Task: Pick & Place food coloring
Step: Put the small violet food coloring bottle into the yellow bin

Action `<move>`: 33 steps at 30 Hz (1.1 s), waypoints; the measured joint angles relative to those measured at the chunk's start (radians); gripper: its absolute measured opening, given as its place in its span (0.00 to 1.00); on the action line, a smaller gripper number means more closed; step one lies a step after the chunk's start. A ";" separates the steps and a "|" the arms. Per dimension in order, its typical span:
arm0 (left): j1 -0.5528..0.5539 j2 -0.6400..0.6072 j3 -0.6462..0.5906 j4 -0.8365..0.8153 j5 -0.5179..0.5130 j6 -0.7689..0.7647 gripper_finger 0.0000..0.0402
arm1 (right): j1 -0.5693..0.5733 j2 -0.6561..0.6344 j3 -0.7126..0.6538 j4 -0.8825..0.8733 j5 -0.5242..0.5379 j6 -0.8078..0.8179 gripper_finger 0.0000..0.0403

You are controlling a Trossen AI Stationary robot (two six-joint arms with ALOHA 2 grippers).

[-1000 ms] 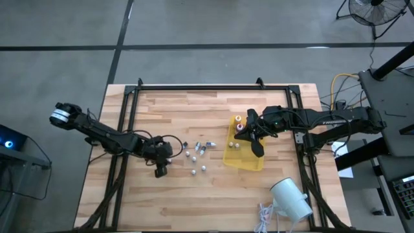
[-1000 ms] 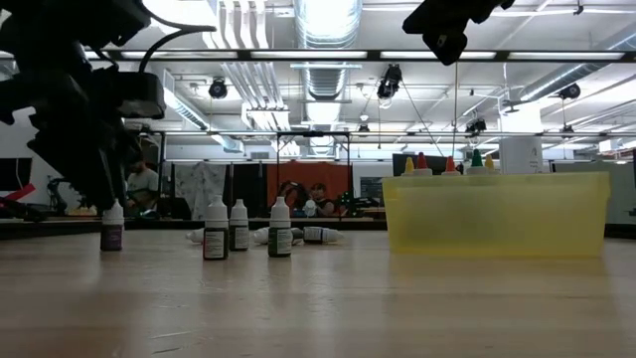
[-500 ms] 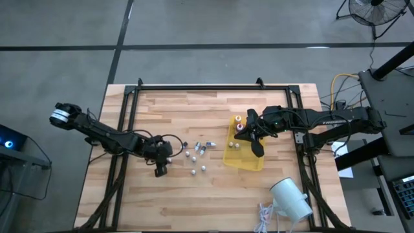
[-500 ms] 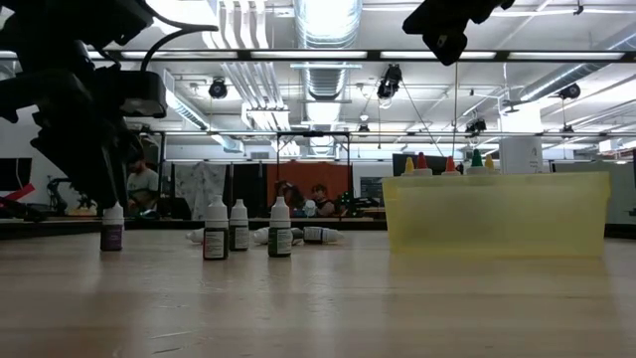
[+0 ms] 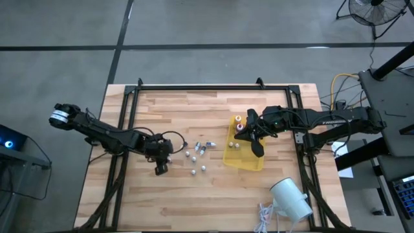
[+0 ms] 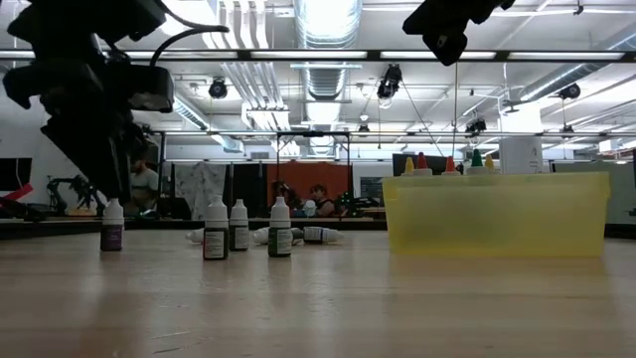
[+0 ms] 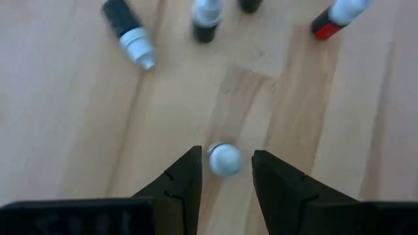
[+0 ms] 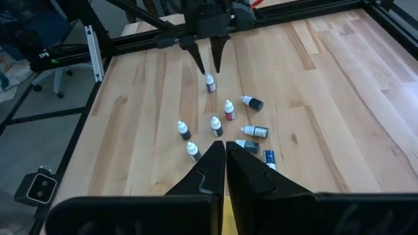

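White-capped vial upright between spread left fingers, untouched; four more vials beyond on wood.

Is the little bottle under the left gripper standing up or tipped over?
Upright: the bottle stands cap-up below the left gripper, whose fingers are open, not gripping it.

left tool parted, right tool closed

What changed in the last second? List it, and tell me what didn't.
The left arm shifted slightly toward the table's middle and seems a touch higher. Its left claw hangs open over the outermost upright vial, fingers on either side but not gripping. Nothing was taken or let go. The other vials, the yellow bin and the shut right claw above it are unchanged.
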 joint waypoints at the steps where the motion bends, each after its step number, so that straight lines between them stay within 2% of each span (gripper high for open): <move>1: 0.007 0.000 0.008 -0.017 0.000 0.000 0.27 | 0.000 0.000 0.000 0.000 0.000 0.000 0.02; 10: 0.035 0.000 0.028 -0.046 0.078 0.022 0.27 | 0.000 0.000 0.000 0.000 0.000 -0.007 0.02; 17: 0.056 0.009 0.077 -0.077 0.078 0.063 0.27 | 0.000 0.000 -0.001 0.000 0.000 -0.015 0.02; 21: 0.080 0.041 0.119 -0.161 0.078 0.089 0.27 | 0.000 0.000 -0.001 -0.001 0.000 -0.019 0.02; 25: 0.091 0.080 0.144 -0.166 0.088 0.119 0.27 | 0.000 0.000 -0.001 -0.013 0.000 -0.019 0.02; 33: 0.092 0.140 0.176 -0.178 0.181 0.135 0.27 | 0.000 0.000 -0.001 -0.026 0.000 -0.019 0.02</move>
